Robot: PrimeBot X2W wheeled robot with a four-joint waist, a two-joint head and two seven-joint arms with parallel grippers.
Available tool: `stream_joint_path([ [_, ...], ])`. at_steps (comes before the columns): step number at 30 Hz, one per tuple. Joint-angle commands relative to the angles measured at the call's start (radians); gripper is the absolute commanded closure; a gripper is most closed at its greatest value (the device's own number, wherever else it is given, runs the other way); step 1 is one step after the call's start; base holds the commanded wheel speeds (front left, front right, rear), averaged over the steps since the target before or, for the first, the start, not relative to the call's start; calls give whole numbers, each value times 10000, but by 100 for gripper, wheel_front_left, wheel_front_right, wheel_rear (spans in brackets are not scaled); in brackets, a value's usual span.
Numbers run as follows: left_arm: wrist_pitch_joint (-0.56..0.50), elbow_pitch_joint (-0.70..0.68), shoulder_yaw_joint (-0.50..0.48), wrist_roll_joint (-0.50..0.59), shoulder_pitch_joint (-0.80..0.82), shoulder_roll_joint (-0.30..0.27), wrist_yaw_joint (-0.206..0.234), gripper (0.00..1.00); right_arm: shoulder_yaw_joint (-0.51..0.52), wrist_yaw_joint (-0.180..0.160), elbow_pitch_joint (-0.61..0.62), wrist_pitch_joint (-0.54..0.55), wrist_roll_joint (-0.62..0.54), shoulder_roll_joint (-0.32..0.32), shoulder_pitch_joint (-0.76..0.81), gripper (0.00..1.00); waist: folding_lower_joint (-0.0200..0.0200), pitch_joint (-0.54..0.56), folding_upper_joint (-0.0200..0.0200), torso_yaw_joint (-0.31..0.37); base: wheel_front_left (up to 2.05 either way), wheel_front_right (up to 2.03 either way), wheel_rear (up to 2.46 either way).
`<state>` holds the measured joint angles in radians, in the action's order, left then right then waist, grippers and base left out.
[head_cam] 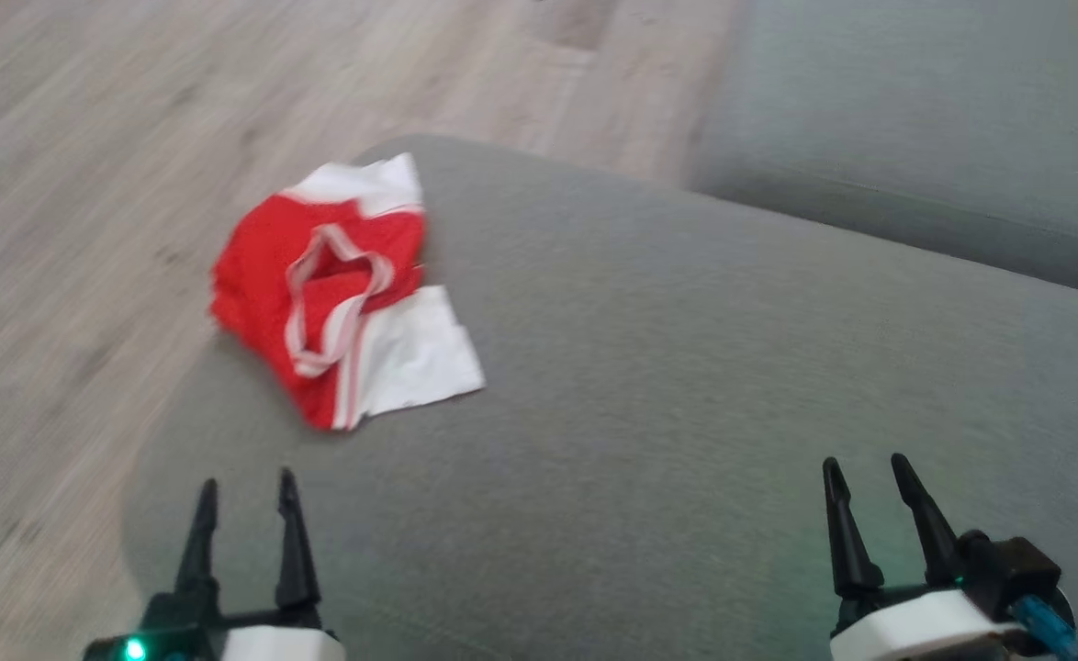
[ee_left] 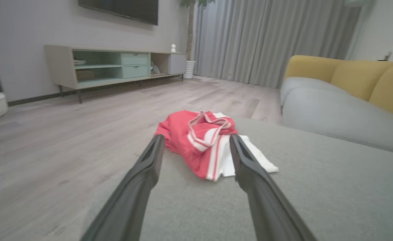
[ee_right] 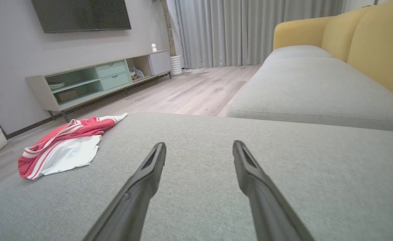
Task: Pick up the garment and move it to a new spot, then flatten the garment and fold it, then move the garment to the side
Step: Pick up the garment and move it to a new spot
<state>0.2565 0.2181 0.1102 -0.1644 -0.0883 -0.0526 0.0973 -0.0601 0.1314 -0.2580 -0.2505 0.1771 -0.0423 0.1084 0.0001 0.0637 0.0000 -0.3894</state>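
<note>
Nearest, the left gripper [head_cam: 247, 477] and the right gripper [head_cam: 864, 459] hover low over the near edge of the broad grey woven-fabric seat cushion [head_cam: 686, 386]. Each has its two long dark fingers spread apart and nothing between them. The crumpled red jersey garment with white panels and striped trim [head_cam: 319, 294] lies beyond the left gripper, on the far left corner of the cushion, right at its rounded edge. It is well apart from the right gripper.

The pick-up looks not yet begun. The left arm is the natural one for it, as the left wrist view frames the cloth between its fingers. A good grasp would come down from above onto a raised fold, such as the looped striped band on top. It should close on several layers and not scrape along the cushion. A push leftward could slide the cloth off onto the pale wood-plank floor [head_cam: 89, 138], so the approach should press toward the cushion's middle.

Farther right stands a second grey seat [head_cam: 915, 138] with yellow back cushions [ee_right: 377, 43].
</note>
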Motion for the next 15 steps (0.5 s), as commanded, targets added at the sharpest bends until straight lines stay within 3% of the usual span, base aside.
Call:
stream_joint_path([
  [1, 53, -408, -453, 76, 466, 24, 78, 0, -264, -7, 271, -112, -48, -80, -578, 0, -1, -460, 0, -636, 0, 0, 0],
  [8, 53, -744, -711, -133, 497, 24, 219, 0, -446, -7, 172, -112, -53, -324, -1081, 0, -1, -965, 0, -996, 0, 0, 0],
  [15, 53, -193, -742, 131, 1869, 24, -111, 0, -191, -7, 495, -112, -163, -827, -1181, 0, -1, -2020, 0, -1067, 0, 0, 0],
])
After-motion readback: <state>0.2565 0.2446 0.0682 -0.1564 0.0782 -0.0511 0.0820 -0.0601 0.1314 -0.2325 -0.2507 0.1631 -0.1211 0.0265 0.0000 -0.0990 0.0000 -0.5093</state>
